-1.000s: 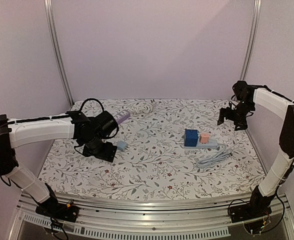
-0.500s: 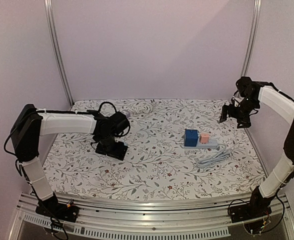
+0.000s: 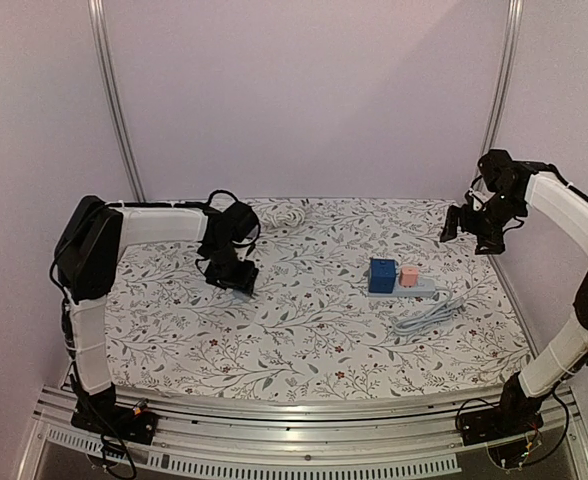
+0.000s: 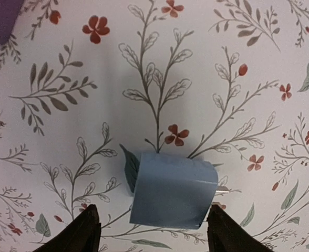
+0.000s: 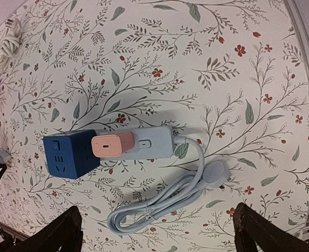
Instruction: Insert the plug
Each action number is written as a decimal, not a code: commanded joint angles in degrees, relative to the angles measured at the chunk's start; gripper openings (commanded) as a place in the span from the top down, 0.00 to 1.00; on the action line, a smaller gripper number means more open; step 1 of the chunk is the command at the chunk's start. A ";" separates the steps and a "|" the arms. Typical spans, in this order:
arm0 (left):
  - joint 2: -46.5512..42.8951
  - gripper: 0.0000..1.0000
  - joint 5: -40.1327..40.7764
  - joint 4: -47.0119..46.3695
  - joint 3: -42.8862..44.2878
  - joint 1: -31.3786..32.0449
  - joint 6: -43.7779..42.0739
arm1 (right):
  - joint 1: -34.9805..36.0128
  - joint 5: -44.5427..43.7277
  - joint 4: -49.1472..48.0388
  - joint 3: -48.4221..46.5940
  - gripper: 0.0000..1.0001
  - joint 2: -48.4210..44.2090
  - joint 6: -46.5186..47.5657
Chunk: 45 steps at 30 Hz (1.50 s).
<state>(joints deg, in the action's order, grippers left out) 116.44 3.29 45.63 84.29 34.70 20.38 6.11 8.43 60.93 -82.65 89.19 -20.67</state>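
Left wrist view puts the blue plug (image 4: pixel 173 190) flat on the worktop (image 4: pixel 238 63), its lower end between the spread fingers of our left tool (image 4: pixel 154 233). Its prongs point right, and neither finger touches it as far as we can see. A second ago this arm sat nearer the front-left with the plug beside the tool. It has since swung back over the plug, so we judge the grasp comes next. Our right tool (image 5: pixel 162 233), also spread and holding nothing, has drawn slightly back and hangs above the power strip (image 5: pixel 157 142), well apart from the plug. Nothing is inserted yet.
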 commanded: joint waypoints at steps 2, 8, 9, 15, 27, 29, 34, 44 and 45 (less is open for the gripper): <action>3.74 0.42 -2.83 1.18 2.66 -0.51 -2.22 | 0.48 1.86 0.10 1.60 0.01 -1.08 0.19; 3.03 0.68 -5.24 -0.57 1.05 0.58 0.77 | 0.48 1.90 -0.02 1.78 0.01 -1.04 0.34; 2.59 0.70 -5.23 -0.86 0.91 1.00 1.51 | 0.48 1.98 -0.09 1.90 0.01 -1.03 0.29; 3.10 0.73 -6.00 -2.90 4.22 6.90 7.16 | 0.41 1.88 -0.41 2.47 0.01 -0.83 0.21; 19.51 0.72 -4.33 -1.03 24.51 20.72 19.64 | 0.66 2.36 -0.38 3.57 0.01 -1.62 -1.25; 20.74 0.70 -4.42 -0.45 26.38 21.59 19.10 | 0.69 2.30 -0.32 3.55 0.01 -1.69 -1.22; 20.69 0.54 -4.07 -0.09 25.83 22.00 18.45 | 0.75 2.03 -0.05 2.99 0.01 -1.41 -1.05; 11.71 0.00 3.18 -0.05 24.13 22.39 16.08 | 0.79 1.88 -0.35 3.21 0.01 -1.53 -0.92; 10.50 0.01 4.19 0.11 24.08 22.34 15.49 | 0.75 1.79 -0.36 3.40 0.01 -1.62 -0.93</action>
<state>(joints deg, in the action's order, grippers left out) 133.05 2.76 44.82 109.01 56.86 37.69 6.39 10.63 60.47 -79.83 88.99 -21.58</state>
